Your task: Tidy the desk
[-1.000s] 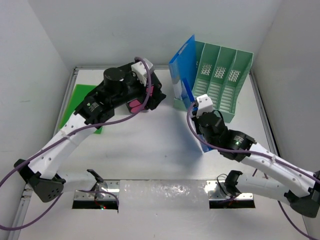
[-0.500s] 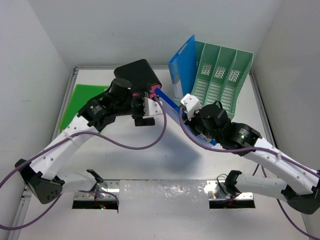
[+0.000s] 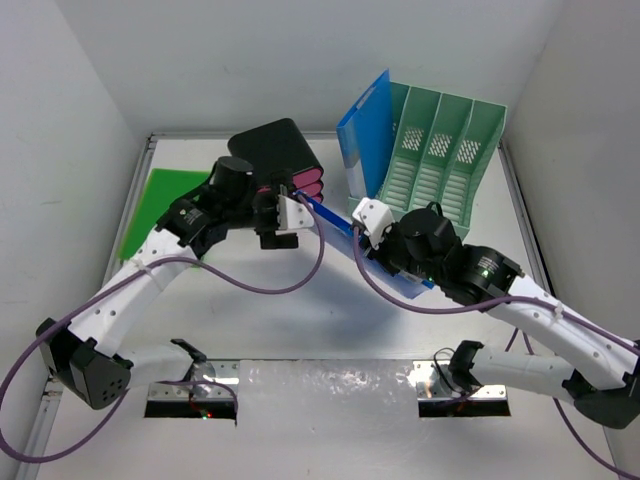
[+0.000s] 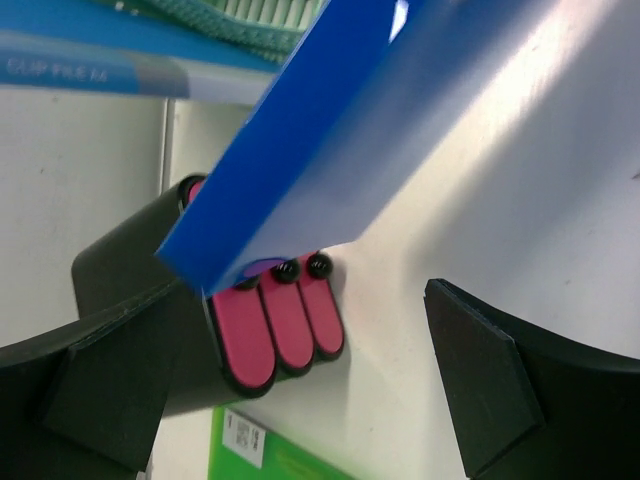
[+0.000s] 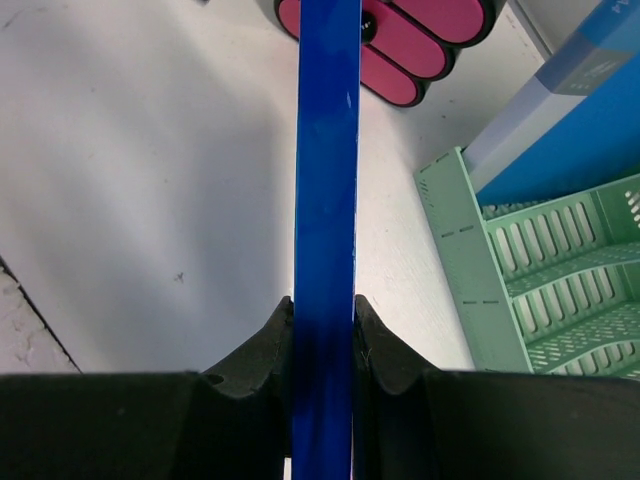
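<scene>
Centrally, the white desk [image 3: 270, 330] fills the top view; the right gripper [image 5: 322, 325] pinches a thin blue folder [image 5: 325, 150] edge-on at mid-frame; the left gripper [image 4: 300, 380] gapes wide, holding nothing, beside the black drawer box [image 3: 275, 150] at upper centre.

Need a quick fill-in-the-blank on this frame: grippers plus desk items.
1. The right gripper is shut on the ___ folder.
2. The left gripper is ___ and holds nothing.
3. The black drawer box has ___ pink drawers.
4. The file rack is ___ in colour.
Missing words: blue; open; three; green.
</scene>
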`<action>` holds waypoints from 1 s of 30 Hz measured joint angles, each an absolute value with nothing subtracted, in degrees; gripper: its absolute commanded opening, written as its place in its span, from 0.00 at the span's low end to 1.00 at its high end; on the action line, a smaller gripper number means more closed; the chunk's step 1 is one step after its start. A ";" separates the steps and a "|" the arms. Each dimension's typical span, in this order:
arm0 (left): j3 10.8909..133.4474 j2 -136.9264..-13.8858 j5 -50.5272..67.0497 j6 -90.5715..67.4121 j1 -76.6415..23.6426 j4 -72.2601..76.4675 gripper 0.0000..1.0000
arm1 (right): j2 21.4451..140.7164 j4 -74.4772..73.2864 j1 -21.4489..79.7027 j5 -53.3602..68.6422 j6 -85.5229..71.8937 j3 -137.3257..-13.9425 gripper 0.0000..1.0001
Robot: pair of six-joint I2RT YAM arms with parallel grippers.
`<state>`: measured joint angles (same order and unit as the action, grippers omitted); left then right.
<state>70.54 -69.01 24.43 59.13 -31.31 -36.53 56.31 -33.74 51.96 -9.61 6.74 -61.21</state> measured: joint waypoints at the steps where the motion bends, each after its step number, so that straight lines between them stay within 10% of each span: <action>1: 70.65 -69.01 25.10 59.88 -29.78 -36.84 0.99 | 56.45 -33.95 51.99 -9.61 6.98 -61.21 0.00; 22: 68.14 -72.38 47.70 63.22 -18.81 -35.88 0.97 | 60.84 -32.29 51.99 -2.87 7.86 -62.19 0.00; 24: 67.94 -73.91 48.69 62.78 -18.81 -35.94 0.68 | 60.88 -32.01 51.99 -2.57 7.92 -62.19 0.00; 26: 67.46 -74.39 49.04 60.95 -18.81 -35.11 0.18 | 60.99 -32.01 51.99 -1.96 7.97 -62.19 0.00; 30: 67.44 -74.41 50.11 58.19 -18.46 -34.15 0.00 | 61.60 -31.86 51.66 -1.43 8.62 -62.19 0.00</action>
<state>67.44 -74.41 50.11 58.19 -18.46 -34.15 61.60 -31.86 51.66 -1.43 8.62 -62.19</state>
